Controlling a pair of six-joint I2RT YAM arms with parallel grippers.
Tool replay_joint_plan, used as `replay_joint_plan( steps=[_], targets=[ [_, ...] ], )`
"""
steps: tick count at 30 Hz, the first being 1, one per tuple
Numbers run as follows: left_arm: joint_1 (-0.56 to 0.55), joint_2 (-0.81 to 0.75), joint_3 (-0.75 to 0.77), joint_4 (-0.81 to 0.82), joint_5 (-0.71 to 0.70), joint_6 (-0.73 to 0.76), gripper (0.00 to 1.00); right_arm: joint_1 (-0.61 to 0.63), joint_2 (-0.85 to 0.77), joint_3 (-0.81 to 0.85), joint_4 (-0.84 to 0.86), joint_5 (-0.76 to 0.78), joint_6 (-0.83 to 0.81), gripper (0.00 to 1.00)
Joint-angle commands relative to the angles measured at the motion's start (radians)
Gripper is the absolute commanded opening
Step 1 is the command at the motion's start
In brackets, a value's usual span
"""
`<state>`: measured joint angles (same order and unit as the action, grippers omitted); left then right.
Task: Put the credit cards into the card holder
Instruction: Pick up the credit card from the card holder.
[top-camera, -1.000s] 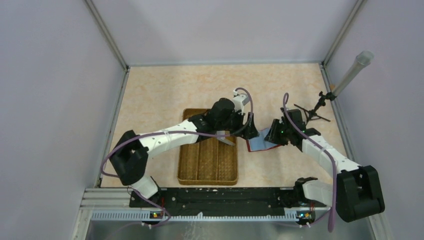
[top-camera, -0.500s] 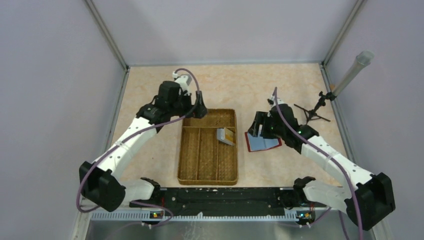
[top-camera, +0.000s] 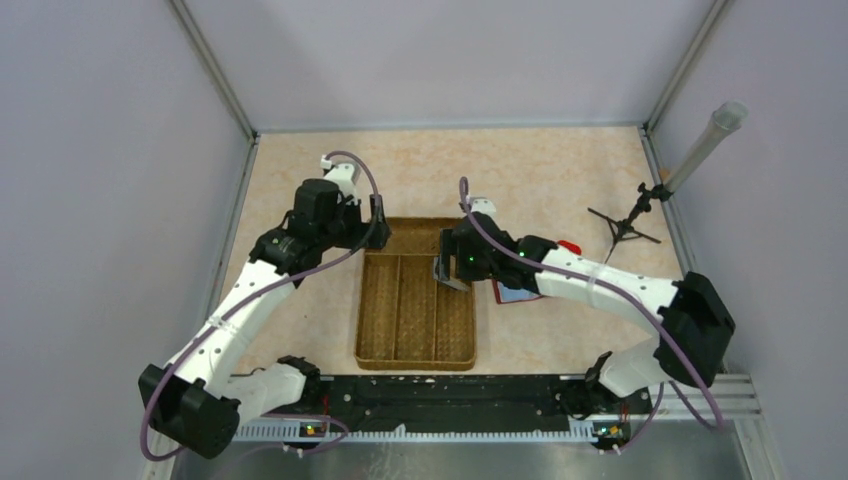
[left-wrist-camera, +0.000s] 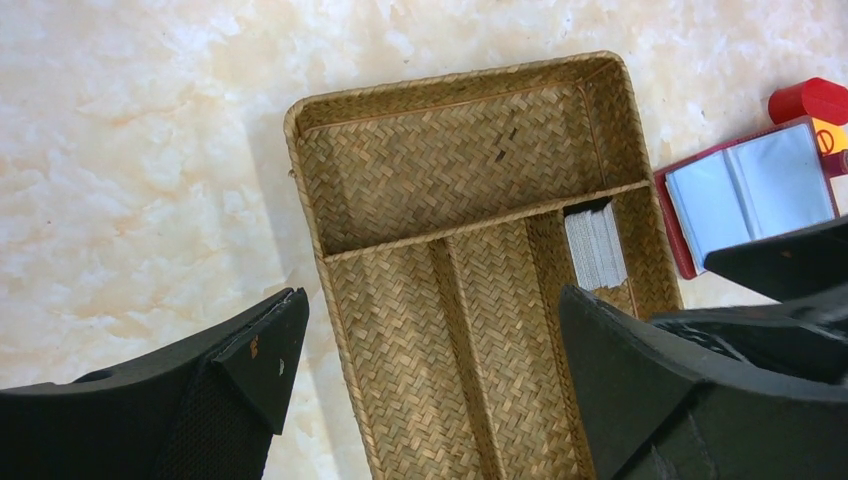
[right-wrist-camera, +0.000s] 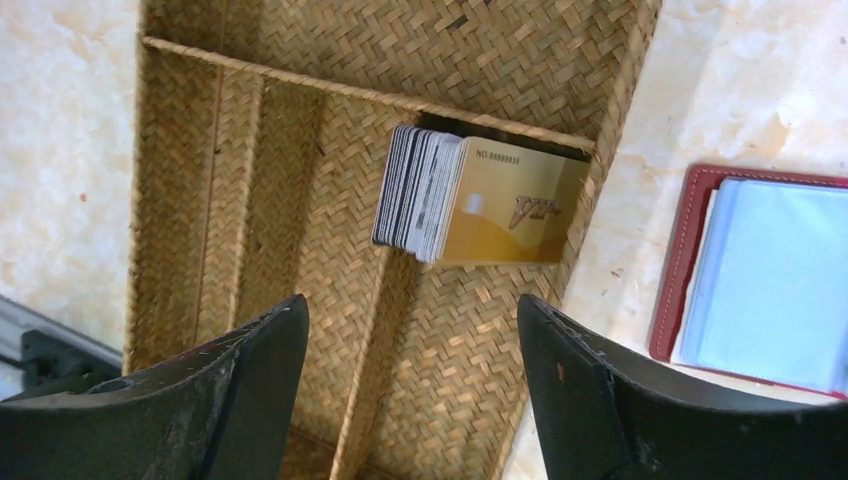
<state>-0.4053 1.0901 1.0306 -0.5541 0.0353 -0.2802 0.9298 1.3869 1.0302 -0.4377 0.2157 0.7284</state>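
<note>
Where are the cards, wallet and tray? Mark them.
Stack of thin gold-faced cards (right-wrist-camera: 515, 215): right wrist view, gold top face.
Dark red folding wallet (right-wrist-camera: 780, 280): right wrist view, blue sleeve.
Brown woven divided tray (left-wrist-camera: 450, 170): left wrist view, bare floor.

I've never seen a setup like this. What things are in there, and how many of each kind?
Robot arms: 2, the left arm and the right arm
Woven tray: 1
Stack of cards: 1
Red wallet: 1
Small red object: 1
Tripod stand: 1
Total: 7
</note>
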Motion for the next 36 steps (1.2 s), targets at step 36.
replay_joint_plan(
  steps=[36],
  targets=[
    [0.003,-0.011,-0.026,0.020,0.056,0.017,0.99,0.093,0.373,0.309,-0.099,0.164,-0.057,0.58]
  ],
)
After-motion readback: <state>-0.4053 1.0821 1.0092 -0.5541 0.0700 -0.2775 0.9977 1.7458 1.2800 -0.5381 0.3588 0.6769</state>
